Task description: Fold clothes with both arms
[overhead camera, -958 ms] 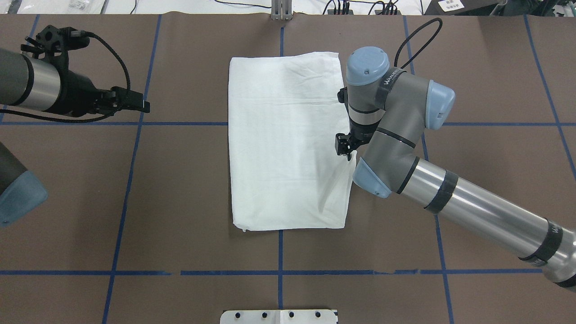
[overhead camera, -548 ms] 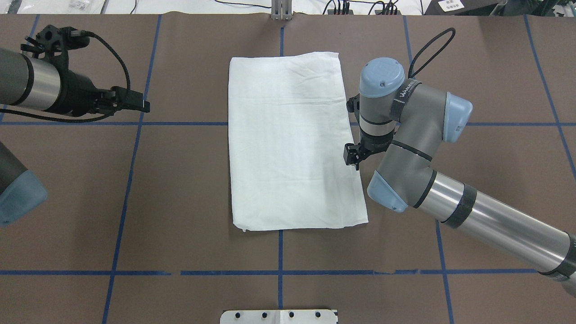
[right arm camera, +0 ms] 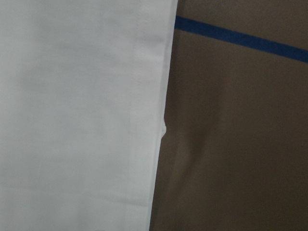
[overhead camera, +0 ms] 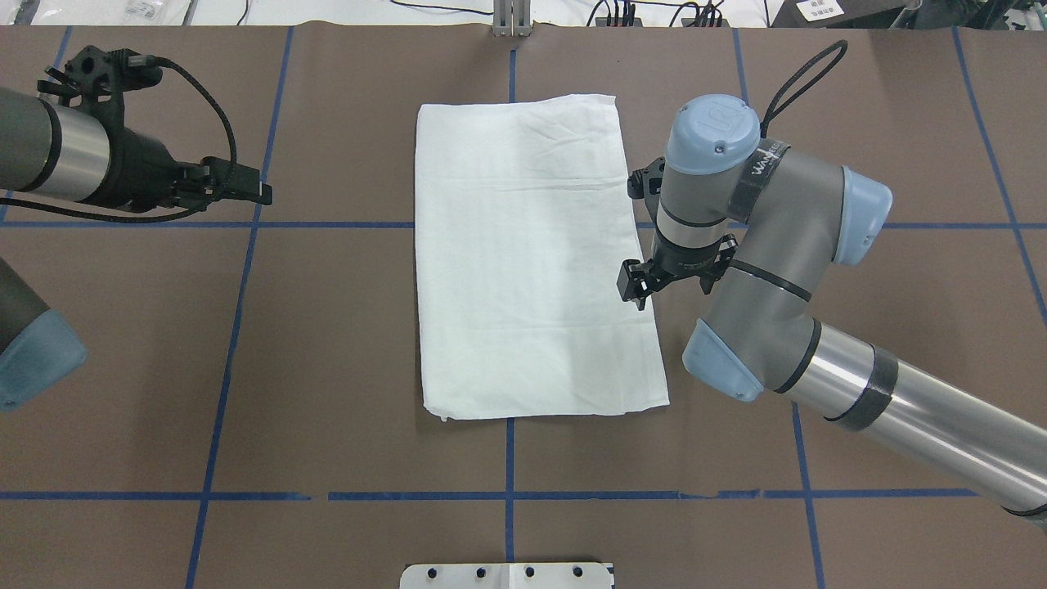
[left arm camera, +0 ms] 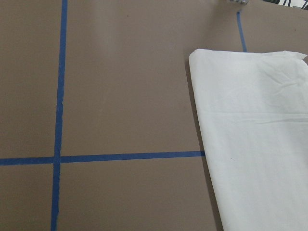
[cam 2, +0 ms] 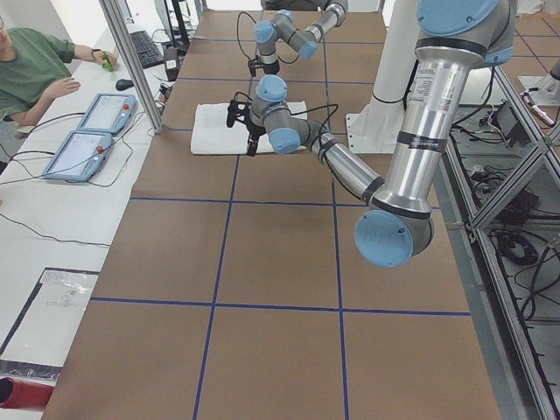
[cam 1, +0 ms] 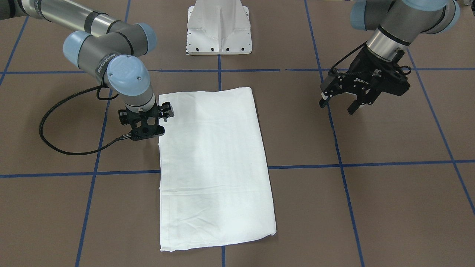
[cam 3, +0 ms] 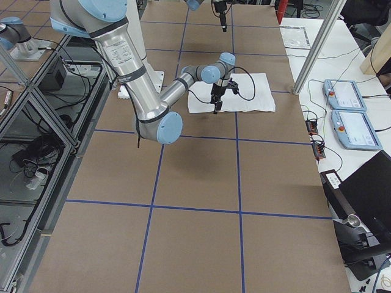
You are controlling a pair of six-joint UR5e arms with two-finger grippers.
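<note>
1. Exterior front-facing: The T-shirt (cam 1: pixel 215 159) lies flat on the table (cam 1: pixel 389 193) as a folded white rectangle near the centre. The right gripper (cam 1: pixel 145 130) points down at the shirt's long edge on the robot's right. Its jaws show beneath the wrist, and they are open. The left gripper (cam 1: pixel 339 105) hangs well apart from the cloth, with its jaws spread and empty.
2. Overhead exterior: The shirt's near end is wider than its far end, so the right-hand edge runs skewed. Risk: a further fold made on this outline would probably give uneven edges.
3. Exterior left and exterior right: Both grippers appear too small to add detail.
4. Left wrist-mounted: One flat shirt corner and bare table are visible.
5. Right wrist-mounted: The cloth edge lies directly below, with a small step in it. Risk: a pinch here may catch the top layer only, and lifting would then open the fold.
</note>
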